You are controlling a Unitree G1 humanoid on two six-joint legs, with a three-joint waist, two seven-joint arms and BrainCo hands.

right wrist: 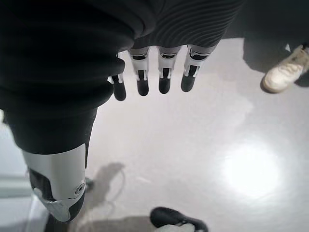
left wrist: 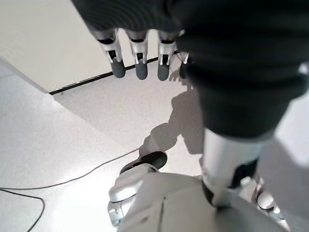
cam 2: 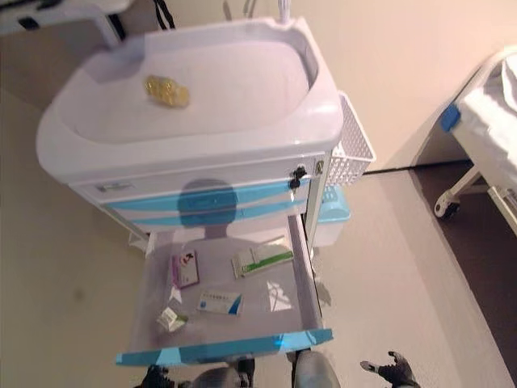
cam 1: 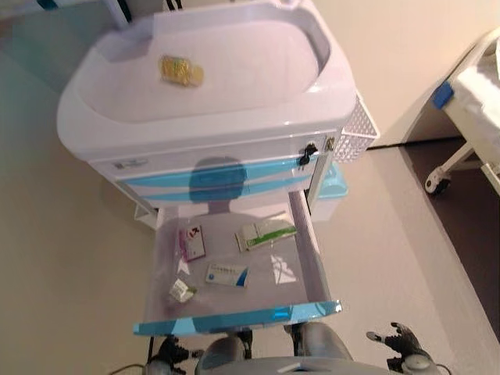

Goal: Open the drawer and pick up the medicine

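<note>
the right hand (cam 1: 406,344) hangs at the lower right of the frame, fingers (right wrist: 164,79) straight and relaxed over bare floor (right wrist: 231,145), holding nothing; a person's white shoe (right wrist: 285,70) shows at the far edge of its wrist view. the left hand (cam 1: 168,355) sits at the bottom left, fingers (left wrist: 140,65) likewise straight and empty. just above them the drawer (cam 1: 312,258) of the white cart (cam 1: 211,109) stands pulled out, with medicine boxes (cam 1: 264,233) lying flat inside. a yellow packet (cam 1: 180,70) rests on the cart top at upper centre
</note>
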